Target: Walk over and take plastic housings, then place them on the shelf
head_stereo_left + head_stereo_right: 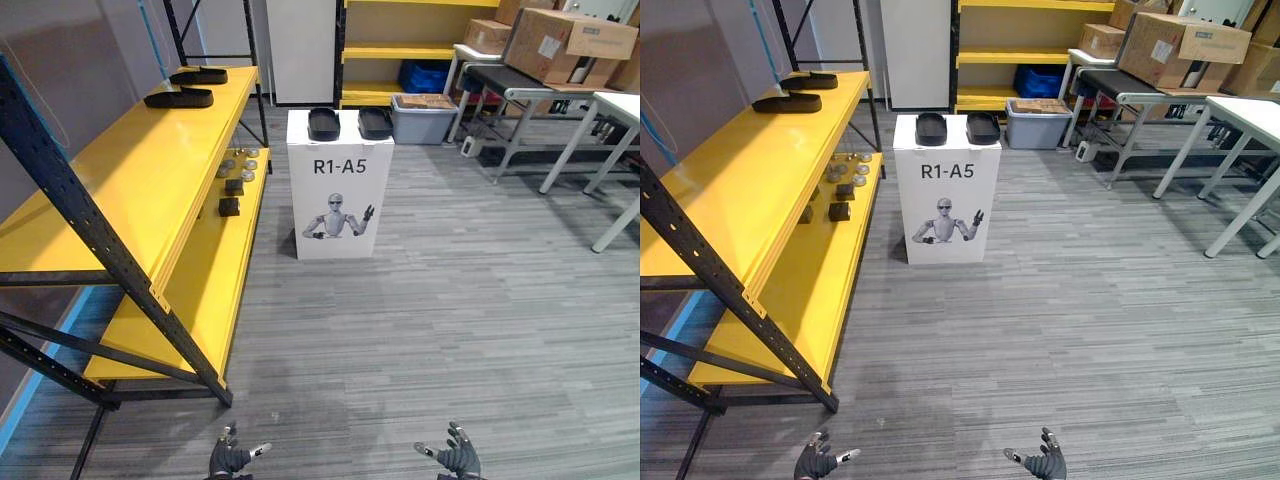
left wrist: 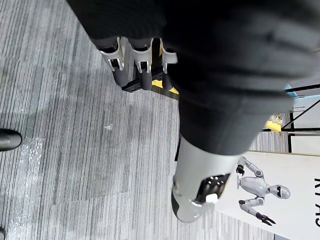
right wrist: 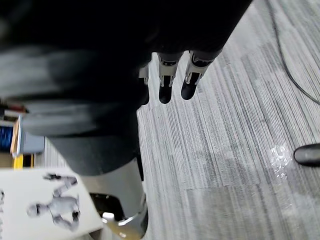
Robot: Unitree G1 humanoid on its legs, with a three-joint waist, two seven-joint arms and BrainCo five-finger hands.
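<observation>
Both my hands hang low and empty, fingers loose and spread: left hand (image 1: 232, 458), right hand (image 1: 458, 458). Nothing is held in either.

Key relation: the two plastic housings (image 1: 323, 123) (image 1: 375, 122) lie straight ahead and well apart from me, on top of the white stand (image 1: 339, 200). I judge they are out of reach, so walking comes first. The stand sits about midway between my hands. Neither arm is clearly nearer. The left housing lines up more with my left hand, the right housing with my right. They lie side by side, with a clear gap between them, long axes pointing away from me.

Look: black, matte, flat oblong trays with rounded ends and a raised rim.

The yellow shelf (image 1: 130, 180) runs along my left, its near end closer than the stand. Two similar black housings on the shelf (image 1: 180, 97) (image 1: 199, 75) sit at its far end, long axes across the board.
</observation>
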